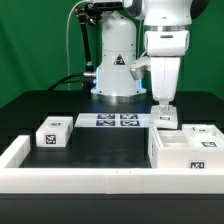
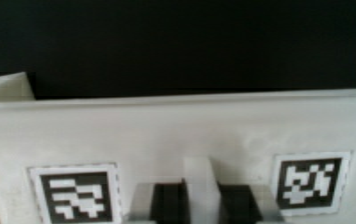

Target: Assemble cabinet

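Observation:
The cabinet (image 1: 186, 150) is the big white open box at the exterior view's right, with a tag on its front. My gripper (image 1: 165, 108) reaches straight down just behind it onto a small white tagged block (image 1: 165, 119). In the wrist view the two dark fingers (image 2: 166, 205) stand close together with a narrow white strip of that block (image 2: 175, 135) pinched between them. The block's face carries two tags, one on each side of the gripper (image 2: 201, 205). Another small tagged block (image 1: 52, 133) lies at the exterior view's left.
The marker board (image 1: 113, 120) lies flat in front of the robot base. A long low white rail (image 1: 70, 178) runs along the front and up the exterior view's left side. The table surface is black.

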